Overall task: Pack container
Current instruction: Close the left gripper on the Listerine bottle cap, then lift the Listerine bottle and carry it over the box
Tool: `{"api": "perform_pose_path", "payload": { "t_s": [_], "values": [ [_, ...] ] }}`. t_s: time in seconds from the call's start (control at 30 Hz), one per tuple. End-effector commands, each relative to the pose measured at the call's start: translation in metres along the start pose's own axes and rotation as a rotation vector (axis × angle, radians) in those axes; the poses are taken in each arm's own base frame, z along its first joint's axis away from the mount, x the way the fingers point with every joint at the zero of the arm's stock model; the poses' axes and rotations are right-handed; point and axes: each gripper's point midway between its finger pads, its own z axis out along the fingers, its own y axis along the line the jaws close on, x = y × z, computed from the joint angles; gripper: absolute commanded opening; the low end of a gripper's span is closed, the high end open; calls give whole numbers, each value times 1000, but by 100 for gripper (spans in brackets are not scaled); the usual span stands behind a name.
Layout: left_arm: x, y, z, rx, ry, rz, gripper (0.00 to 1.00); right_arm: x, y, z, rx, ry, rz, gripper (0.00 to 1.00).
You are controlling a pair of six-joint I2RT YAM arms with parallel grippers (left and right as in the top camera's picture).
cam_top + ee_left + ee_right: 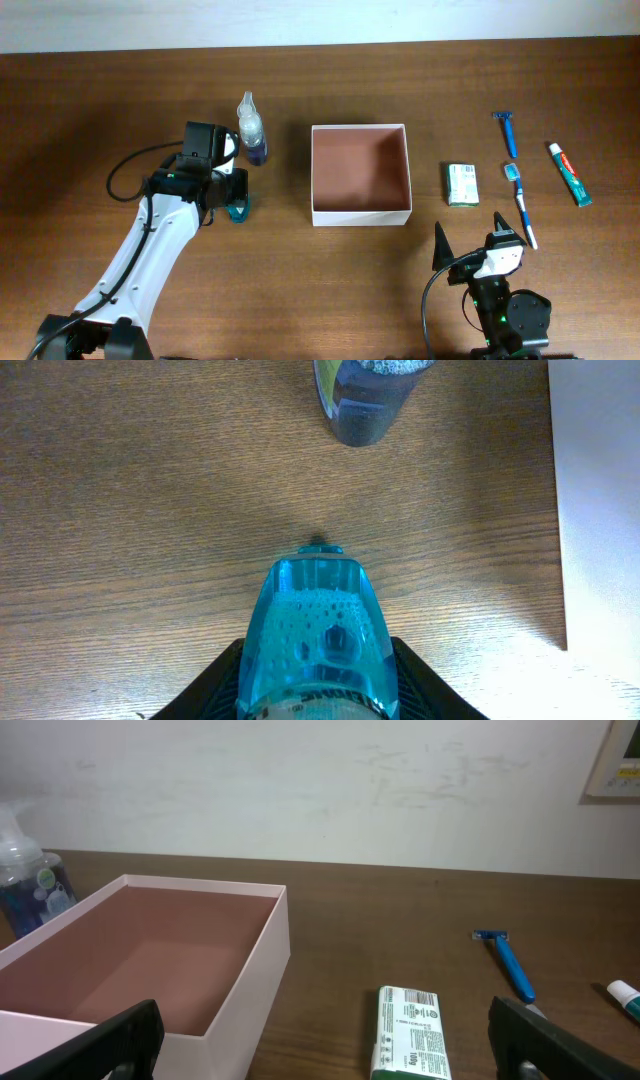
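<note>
Pinching blue bottle (pixel 318 645) in left gripper (pixel 238 207), fingers (pixel 215 688) hugging both sides. Risks slipping off smooth rounded plastic, knocking spray bottle (pixel 250 128) just above, or catching left wall of container (pixel 360 216), centre frame. Right gripper (pixel 468 235) lower right, spread wide, holding nothing. Packet (pixel 461 184), razor (pixel 507 130), toothbrush (pixel 520 205), toothpaste (pixel 569 172) at right, well clear.

teal bottle (pixel 318 645) runs off the bottom edge, spray bottle (pixel 365 400) off the top, container (pixel 600 510) off the right.

Teal bottle (pixel 318 630); white, pinkish-brown container (pixel 360 214)
</note>
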Motion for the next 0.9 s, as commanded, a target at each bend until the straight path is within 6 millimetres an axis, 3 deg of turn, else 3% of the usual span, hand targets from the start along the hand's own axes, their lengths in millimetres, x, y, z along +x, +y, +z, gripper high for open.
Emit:
{"api": "perform_pose_path", "payload": {
  "t_s": [0.0, 0.27, 0.53, 0.7, 0.87],
  "values": [
    [-4, 0, -1, -5, -7, 0, 37, 2, 0, 0, 3, -2, -5, 99],
    [-13, 0, -11, -5, -13, 0, 33, 2, 0, 0, 3, -2, -5, 99],
    [-39, -12, -36, 13, -63, 22, 31, 2, 0, 0, 3, -2, -5, 99],
    [-60, -48, -62, 62, -122, 95, 31, 2, 0, 0, 3, -2, -5, 99],
    [-76, -99, -95, 124, -196, 193, 31, 2, 0, 0, 3, -2, -5, 99]
  ]
}}
